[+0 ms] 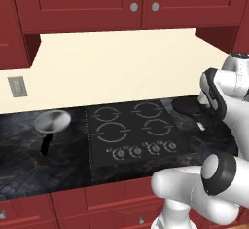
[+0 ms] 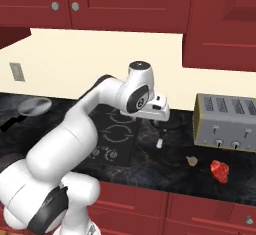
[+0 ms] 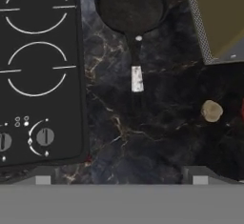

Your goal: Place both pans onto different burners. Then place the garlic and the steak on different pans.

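Hand point(image 3: 121, 178) is released, jaws spread wide, nothing between them. It hangs above the dark marble counter point(image 3: 143, 142), looking straight down.

Black pan point(image 3: 129, 6) lies directly ahead of the hand in the hand view, bowl farthest off, its thin handle running back toward the hand and ending in a light tip point(image 3: 137, 79). The long axis of the handle points almost straight at the gap between the fingertips, so the line of approach and the handle line up. The pan sits on the counter just beside the cooktop point(image 3: 40, 70), not on it. No burner point(image 3: 37, 68) carries anything yet.

To the hand's other side: garlic point(image 3: 211, 110) on the counter, near, off to the side away from the cooktop. Toaster point(image 3: 219, 18) beyond it, just beside the pan bowl. Steak point(image 2: 219, 170) lies on the counter past the garlic, near the front edge.

Silver pan point(image 1: 52, 121) rests on the counter on the far side of the cooktop, well apart from the hand, black handle toward the counter front.

Judgement: the black pan is the nearer one; the next move likely runs forward and down onto its handle, near the light tip. With the jaws set across the handle axis, little wrist turn looks needed. All four placements are still to do.
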